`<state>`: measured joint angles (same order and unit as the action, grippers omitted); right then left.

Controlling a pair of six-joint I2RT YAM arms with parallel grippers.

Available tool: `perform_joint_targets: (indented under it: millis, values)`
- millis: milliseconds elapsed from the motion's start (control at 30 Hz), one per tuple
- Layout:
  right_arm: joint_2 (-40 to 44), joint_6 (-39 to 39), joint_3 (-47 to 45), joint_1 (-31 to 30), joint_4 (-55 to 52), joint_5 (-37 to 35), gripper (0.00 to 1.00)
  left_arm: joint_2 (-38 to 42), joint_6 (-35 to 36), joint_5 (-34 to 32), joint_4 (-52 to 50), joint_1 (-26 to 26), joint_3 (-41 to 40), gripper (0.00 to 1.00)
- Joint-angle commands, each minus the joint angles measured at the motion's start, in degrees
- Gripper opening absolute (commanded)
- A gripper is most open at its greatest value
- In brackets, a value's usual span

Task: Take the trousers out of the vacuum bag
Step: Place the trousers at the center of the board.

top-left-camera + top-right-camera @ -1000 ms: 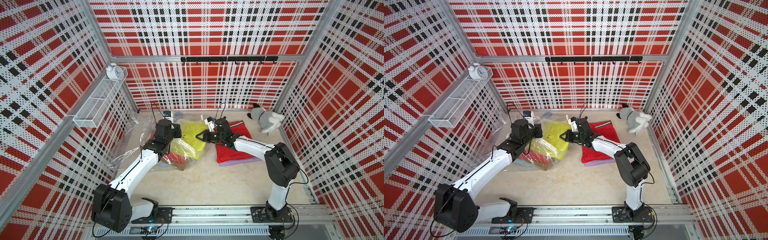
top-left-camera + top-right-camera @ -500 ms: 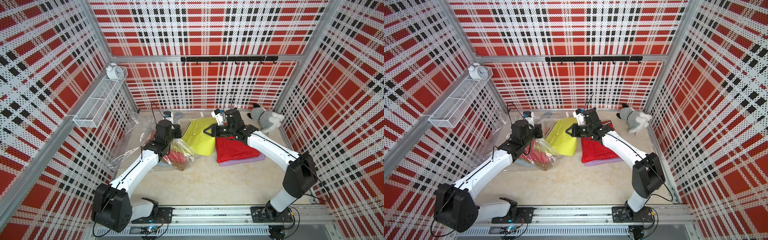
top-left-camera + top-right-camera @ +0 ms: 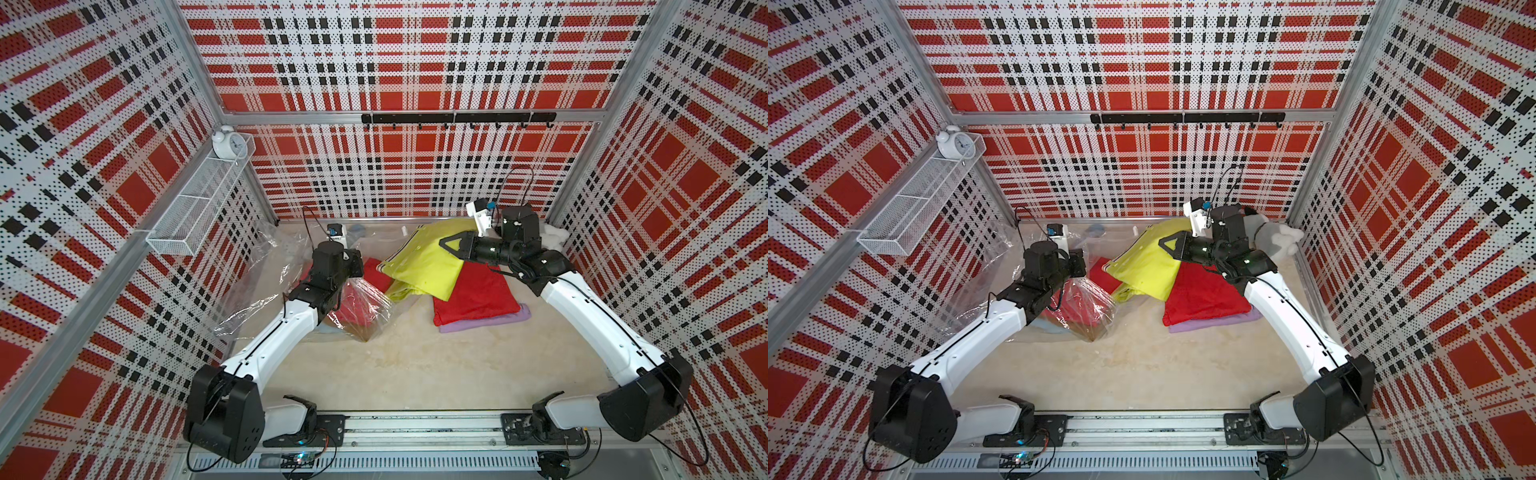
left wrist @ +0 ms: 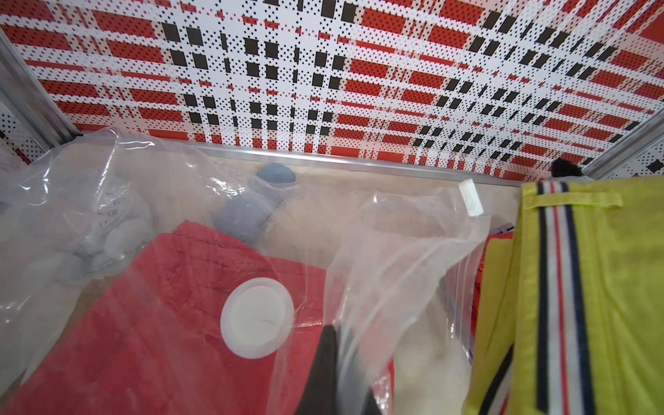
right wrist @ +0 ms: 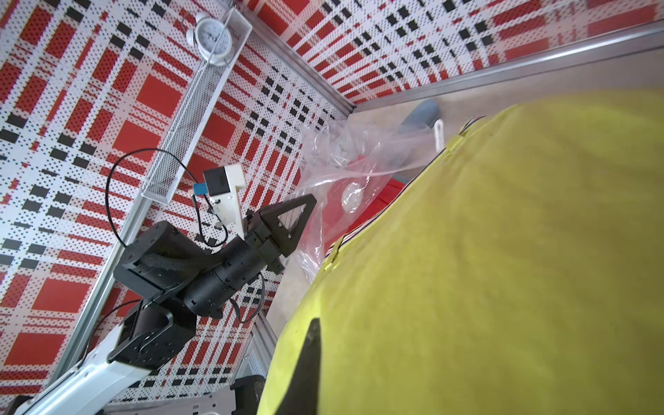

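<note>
1. The vacuum bag [image 3: 374, 307] was thin, clear, crinkly film with a round white valve cap [image 4: 257, 318]. The left fingers [image 4: 323, 366] were clenched on this film, just beside the cap.
2. Under the film, directly below those fingers, lay the bagged red trousers [image 4: 161, 323], a soft ribbed cloth folded flat.
3. The yellow-green trousers [image 3: 424, 266] were smooth cloth with a waistband striped in white, red and navy. The right fingers [image 5: 312, 359] grasped them. They hung from these fingers outside the bag, and their lower end draped down to the bench [image 3: 415, 365].
4. Below the right fingers, the folded red trousers [image 3: 478, 291] lay on the lilac trousers [image 3: 513, 318] in a flat stack.
5. The bench was pale beige and matte. The walls were perforated panels in red, black and white plaid. A white wire basket [image 3: 195, 212] with an alarm clock [image 3: 227, 143] hung on the left wall, and a black hook rail [image 3: 457, 118] on the back wall. A grey-white plush toy [image 3: 1275, 241] sat behind the right wrist.
6. Both arms reached forward from the base rail. The left wrist was bent down over the bag, and the right fingers pointed sideways toward the left arm.
</note>
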<state>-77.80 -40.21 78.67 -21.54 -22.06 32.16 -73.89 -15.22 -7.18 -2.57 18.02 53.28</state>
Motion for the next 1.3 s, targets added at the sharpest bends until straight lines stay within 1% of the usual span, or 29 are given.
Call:
perform_joint_targets:
  millis: [0,100,200,267,367,667,833,1100,1133,1267]
  values:
    - [5.25,-1.19,0.69,2.83,5.08,-1.31,0.0,0.37,-0.42,-1.43,1.49,-0.57,-0.99,0.0]
    - [6.79,-1.84,0.52,4.88,4.67,-2.87,0.0,0.32,-0.58,-1.44,1.69,-0.63,-1.23,0.0]
    - [7.4,-2.09,0.41,6.02,4.32,-6.23,0.0,0.21,-0.66,-1.35,1.78,-0.71,-1.3,0.0]
    - [7.25,-2.5,0.33,6.42,4.85,-8.16,0.0,0.32,-0.59,-1.39,1.82,-0.71,-1.33,0.0]
    - [6.29,-3.93,0.17,7.24,7.37,-9.26,0.0,0.45,-0.62,-1.39,1.86,-0.84,-1.51,0.0]
    - [1.41,-7.46,0.41,8.85,15.05,-14.67,0.0,1.89,-1.03,-1.92,1.78,-1.35,-2.98,0.0]
    - [-1.91,-8.49,0.67,9.65,20.28,-17.75,0.0,3.05,-1.98,-2.4,1.78,-2.6,-4.22,0.0]
    - [-7.69,-10.95,0.84,10.51,26.39,-20.53,0.0,4.21,-2.71,-1.71,1.34,-3.43,-4.73,0.0]
    - [-8.37,-11.33,0.71,10.6,27.1,-20.73,0.0,4.36,-2.7,-1.71,1.12,-5.2,-4.75,0.0]
    - [-10.12,-11.97,0.53,10.74,28.77,-21.86,0.0,5.02,-2.62,-1.83,0.72,-5.56,-4.87,0.0]
